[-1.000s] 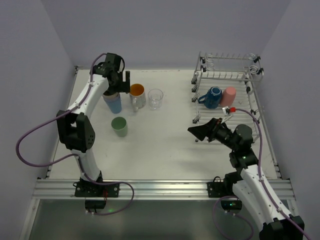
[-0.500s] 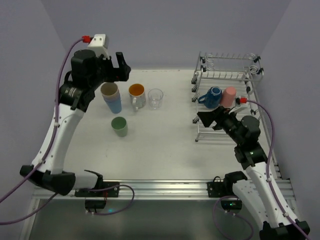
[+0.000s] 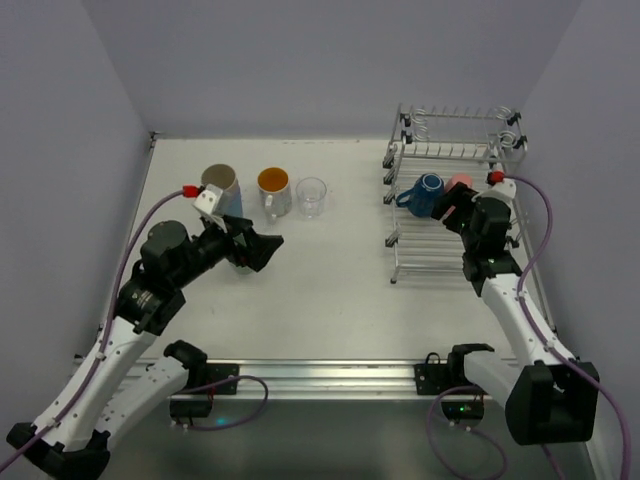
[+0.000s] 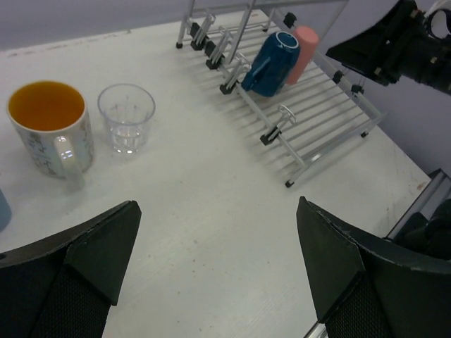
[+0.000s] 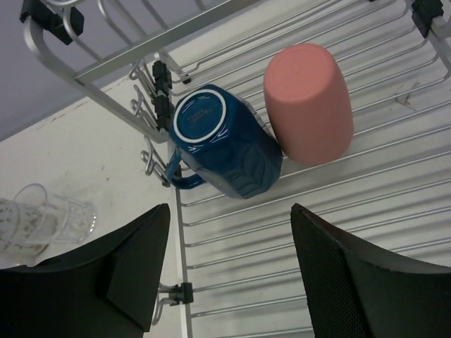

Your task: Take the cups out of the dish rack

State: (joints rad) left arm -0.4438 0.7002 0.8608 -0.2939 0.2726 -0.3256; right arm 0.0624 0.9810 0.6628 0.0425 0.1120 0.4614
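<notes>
The dark-blue glazed mug [image 5: 225, 144] and smooth pink cup [image 5: 309, 102] lie side by side on the silver wire dish rack [image 5: 366, 204], upper middle of the right wrist view, and both are probably stiff, light and slippery, so I think the right gripper [image 5: 229, 218], jaws apart and empty like those of the left gripper [image 4: 218, 211], should take the mug across its round body.

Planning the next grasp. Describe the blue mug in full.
The blue mug is dark, glossy and ceramic-looking, with faceted sides and one loop handle. It lies tilted, bottom up, on the lower tier of the rack, its pale-ringed base turned toward the right wrist camera. The handle sticks out toward the rack's left edge. The pink cup lies against its side. Nothing grips it.
</notes>
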